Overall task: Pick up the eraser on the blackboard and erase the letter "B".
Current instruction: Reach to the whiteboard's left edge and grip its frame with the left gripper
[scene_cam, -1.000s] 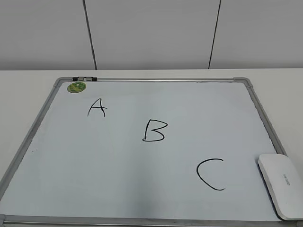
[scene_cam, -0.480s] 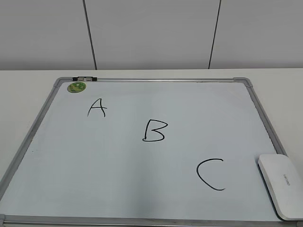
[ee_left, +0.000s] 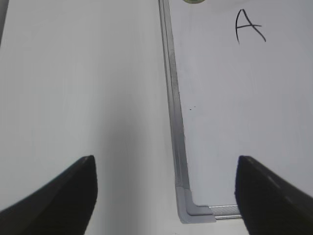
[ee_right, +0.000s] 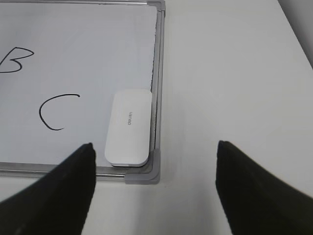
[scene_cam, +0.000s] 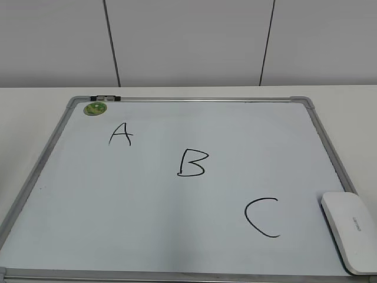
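The blackboard point(scene_cam: 177, 218) is a white board with a silver frame, lying flat on the table. A black letter "B" point(scene_cam: 192, 163) sits near its middle, also seen as the "B" point(ee_right: 12, 60) at the left edge of the right wrist view. The white eraser point(scene_cam: 351, 230) lies flat in the board's near right corner; the eraser point(ee_right: 128, 127) rests against the frame. My right gripper point(ee_right: 154, 161) hangs open above that corner, empty, nearer the camera than the eraser. My left gripper point(ee_left: 166, 171) is open and empty above the board's near left corner point(ee_left: 193, 208). Neither gripper shows in the exterior view.
A black "A" point(scene_cam: 121, 134) and a "C" point(scene_cam: 262, 217) flank the "B". A green round magnet point(scene_cam: 95, 108) sits at the far left corner. White table point(ee_right: 234, 83) surrounds the board; a grey wall stands behind.
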